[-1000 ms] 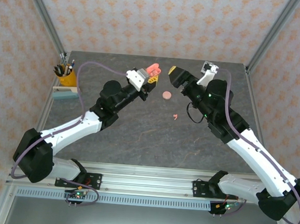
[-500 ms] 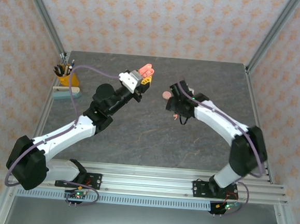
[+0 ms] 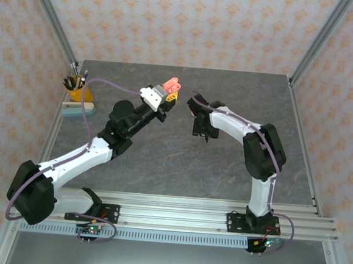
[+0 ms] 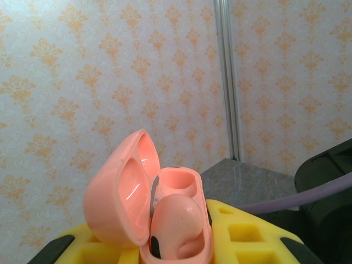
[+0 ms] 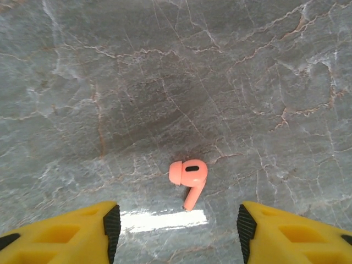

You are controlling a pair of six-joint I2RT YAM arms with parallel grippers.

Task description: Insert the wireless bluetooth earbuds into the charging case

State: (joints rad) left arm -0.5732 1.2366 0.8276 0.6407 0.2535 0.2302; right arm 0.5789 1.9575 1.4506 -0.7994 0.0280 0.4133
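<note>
Pickup of the loose earbud is the step in hand, as I judge it.

From the top camera, your left gripper (image 3: 172,92) is clamped on the open pink case (image 3: 172,83), lifted above the table (image 3: 162,161). Your right gripper (image 3: 202,130) points down at the stone nearby, to the case's right. Count here: one case, one cup of pens (image 3: 77,92) at the left edge, one pale block (image 3: 78,108) in front of it. The pens are too small to count.

On the left wrist camera, the case (image 4: 190,190) sits between the yellow pads (image 4: 247,231), its lid (image 4: 118,201) swung back to the left. One earbud (image 4: 176,217) looks seated in the nearer socket; the farther socket (image 4: 179,181) looks free. Hold this hand steady with the mouth of the case tilted toward the other arm.

On the right wrist camera, a second earbud (image 5: 188,173) lies flat on the table (image 5: 82,82), stem toward the lens, just ahead of the gap in your right gripper (image 5: 176,231). The fingers (image 5: 110,225) stand wide apart, holding nothing. Come straight down so they flank it, then close gently on the bulb rather than the thin stem: a thing this small and glossy may squirt sideways. Leave the stem free so it can enter the socket first.

Earbuds I can count: two, one in the case and one on the table.
</note>
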